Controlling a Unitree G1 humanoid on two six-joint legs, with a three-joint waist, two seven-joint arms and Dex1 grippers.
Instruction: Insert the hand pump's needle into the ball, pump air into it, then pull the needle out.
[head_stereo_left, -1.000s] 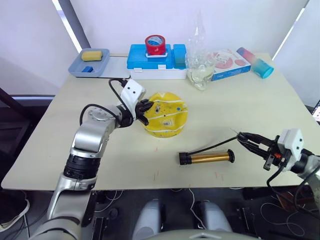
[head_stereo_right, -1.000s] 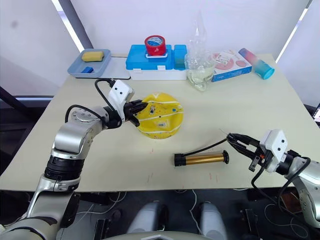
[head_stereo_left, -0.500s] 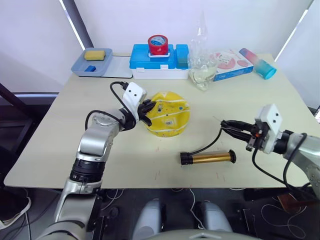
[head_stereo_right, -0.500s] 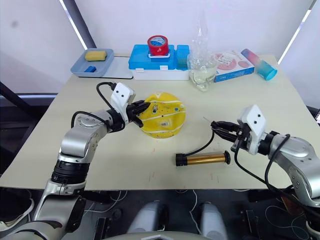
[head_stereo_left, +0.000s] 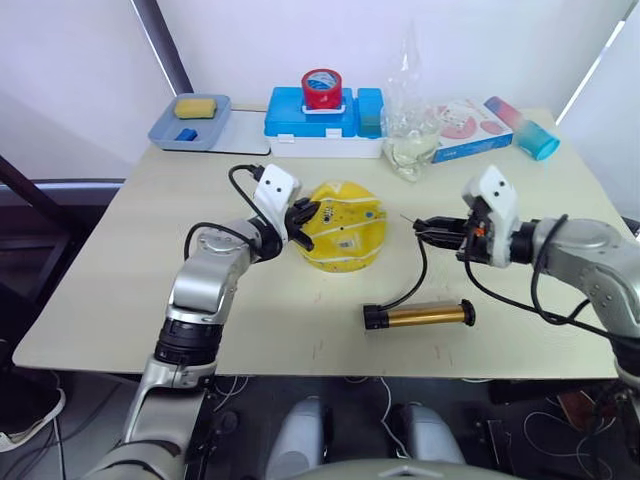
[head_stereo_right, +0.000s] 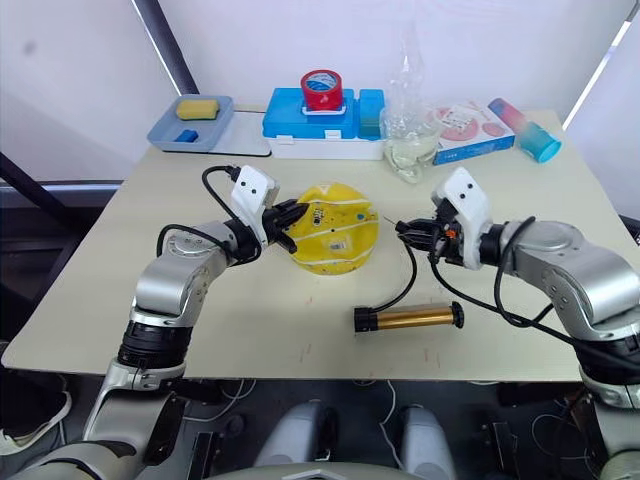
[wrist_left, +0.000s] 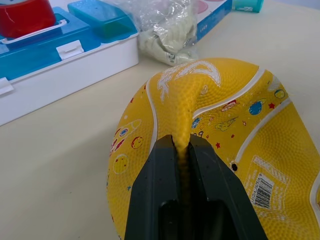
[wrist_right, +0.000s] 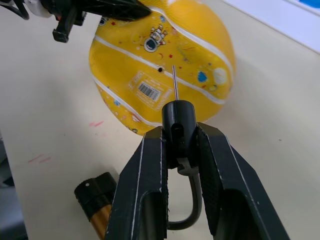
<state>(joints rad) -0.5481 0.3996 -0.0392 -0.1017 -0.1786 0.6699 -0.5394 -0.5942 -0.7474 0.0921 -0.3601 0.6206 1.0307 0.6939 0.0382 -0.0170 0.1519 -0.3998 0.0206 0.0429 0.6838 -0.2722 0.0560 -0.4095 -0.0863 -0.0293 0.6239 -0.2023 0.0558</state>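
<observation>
The left hand (wrist_left: 182, 150) is pinching a fold of the dented yellow rubber ball (head_stereo_left: 345, 224); the right hand (wrist_right: 179, 137) is clamping the black hose fitting behind the thin metal needle (wrist_right: 174, 84), hovering at the ball's 3 o'clock.

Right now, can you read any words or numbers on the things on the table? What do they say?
No words can be read.
Ball: a white barcode label with tiny print, too small to read; the rest is little pictures of rockets, planets and stars.
Pink and white box at the back: round pictures, any print too blurred to read.
Red tape roll, blue case, hand pump: no writing I can make out.
</observation>
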